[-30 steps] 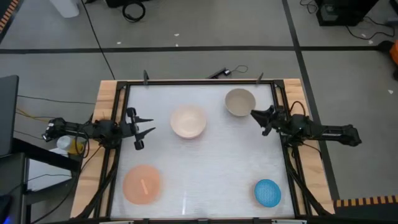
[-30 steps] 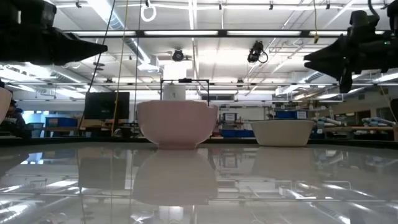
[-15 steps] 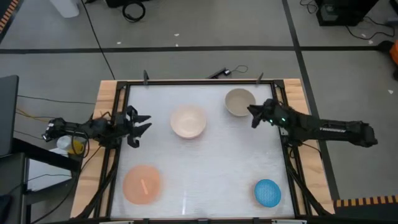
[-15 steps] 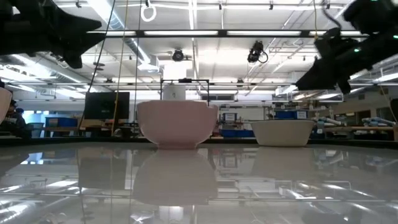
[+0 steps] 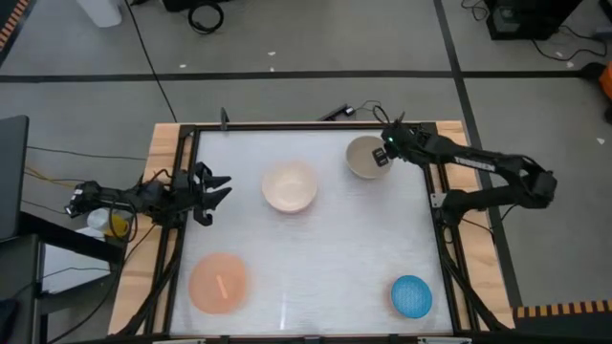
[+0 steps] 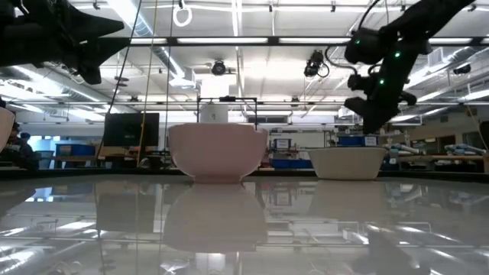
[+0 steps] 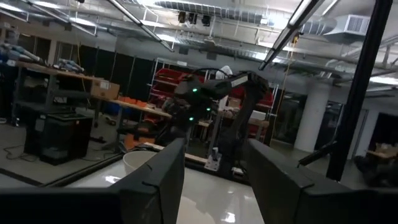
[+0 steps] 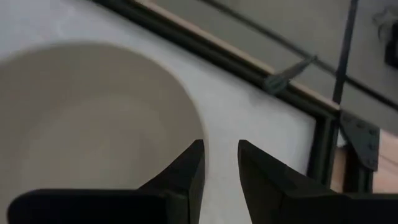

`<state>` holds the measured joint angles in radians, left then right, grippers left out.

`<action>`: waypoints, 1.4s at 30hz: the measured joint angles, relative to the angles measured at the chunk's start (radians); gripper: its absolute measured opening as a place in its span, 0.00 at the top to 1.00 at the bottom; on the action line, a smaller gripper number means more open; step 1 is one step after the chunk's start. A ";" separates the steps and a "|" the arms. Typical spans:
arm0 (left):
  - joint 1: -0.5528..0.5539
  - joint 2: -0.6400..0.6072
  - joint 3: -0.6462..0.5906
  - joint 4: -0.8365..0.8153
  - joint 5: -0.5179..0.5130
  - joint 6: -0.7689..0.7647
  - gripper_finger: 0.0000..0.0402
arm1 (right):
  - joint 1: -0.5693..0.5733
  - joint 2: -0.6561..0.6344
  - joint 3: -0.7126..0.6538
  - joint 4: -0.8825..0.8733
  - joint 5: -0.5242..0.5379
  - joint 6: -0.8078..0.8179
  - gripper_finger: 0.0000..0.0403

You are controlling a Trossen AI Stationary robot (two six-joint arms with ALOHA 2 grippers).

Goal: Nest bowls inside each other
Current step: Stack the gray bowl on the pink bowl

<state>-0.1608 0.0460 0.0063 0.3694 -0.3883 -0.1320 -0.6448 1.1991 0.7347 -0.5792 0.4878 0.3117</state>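
Observation:
Four bowls rest on their bases on the white table: a cream-white bowl (image 5: 290,186) in the middle, a grey-beige bowl (image 5: 364,158) at the far right, a wider peach-orange bowl (image 5: 219,283) at the near left and a small blue bowl (image 5: 411,296) at the near right. My right gripper (image 5: 384,154) hangs slanting down just above the grey-beige bowl's right rim (image 8: 198,127), open by a narrow gap with nothing between its fingers. My left gripper (image 5: 216,187) waits open at the table's left edge, above the table.
A black frame (image 5: 306,126) runs around the table top. The cream-white bowl (image 6: 215,153) and the grey-beige bowl (image 6: 348,162) stand apart with free table between them. Bare table lies between the two near bowls.
My right gripper has swung from the table's right edge toward the far edge, and has tipped from level to slanting down over the grey-beige bowl's rim. My left gripper has rolled about its own axis in place. The bowls have kept still.

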 joint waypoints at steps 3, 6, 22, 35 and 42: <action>0.000 0.000 0.000 -0.015 0.000 -0.019 0.57 | -0.036 0.048 0.014 -0.016 -0.056 -0.009 0.74; 0.000 0.000 0.000 -0.029 0.000 -0.023 0.57 | -0.069 0.089 0.015 -0.030 -0.103 -0.017 0.74; 0.000 0.000 0.000 -0.036 -0.001 0.048 0.57 | -0.136 0.216 0.016 0.052 -0.340 -0.094 0.88; 0.001 0.000 0.000 -0.047 -0.135 0.050 0.57 | 0.075 0.098 0.247 0.224 -0.532 -0.061 0.97; 0.001 0.000 0.000 -0.058 -0.136 0.047 0.57 | 0.227 0.273 0.380 0.283 -0.508 -0.060 0.97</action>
<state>-0.1600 0.0460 0.0063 0.3119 -0.5240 -0.0847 -0.4179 1.4723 1.1148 -0.2958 -0.0206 0.2519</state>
